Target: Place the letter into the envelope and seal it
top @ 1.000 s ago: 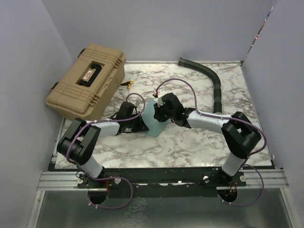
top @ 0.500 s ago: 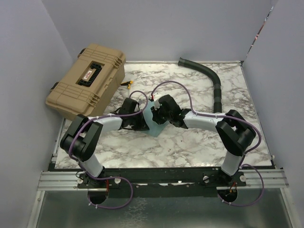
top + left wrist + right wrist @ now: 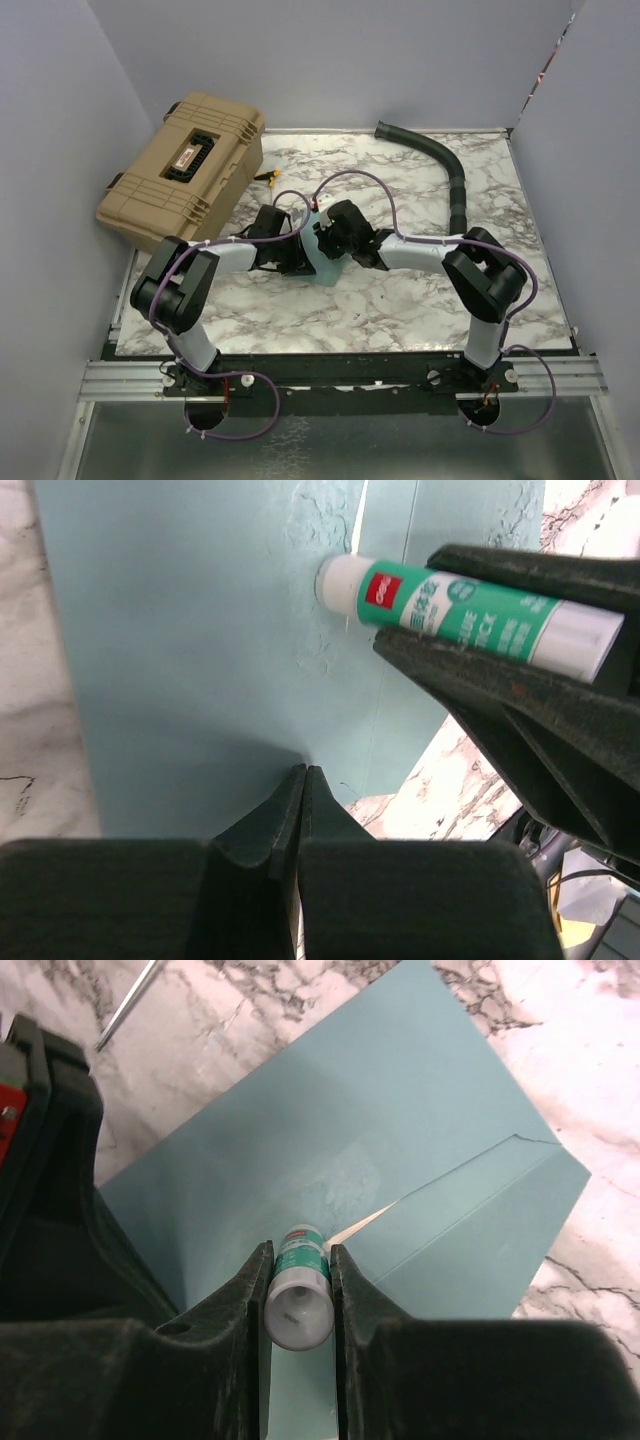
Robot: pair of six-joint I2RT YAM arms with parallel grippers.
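Sealing step: we grip a glue stick (image 3: 470,605) in our right end effector (image 3: 298,1260), tip on the teal envelope (image 3: 400,1110) lying mid-way across the counter (image 3: 400,300). Our left end effector (image 3: 303,777), pinched shut, sits at its edge. Gluing looks underway; next comes folding shut and pressing.

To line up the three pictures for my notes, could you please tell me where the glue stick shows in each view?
Top external: cannot be made out; hidden in the right claw, centre, over the envelope.
Left wrist: upper right, glue stick clamped crosswise, tip on the envelope.
Right wrist: bottom centre, seen end-on between the fingers.
Shared landmark: the teal envelope.
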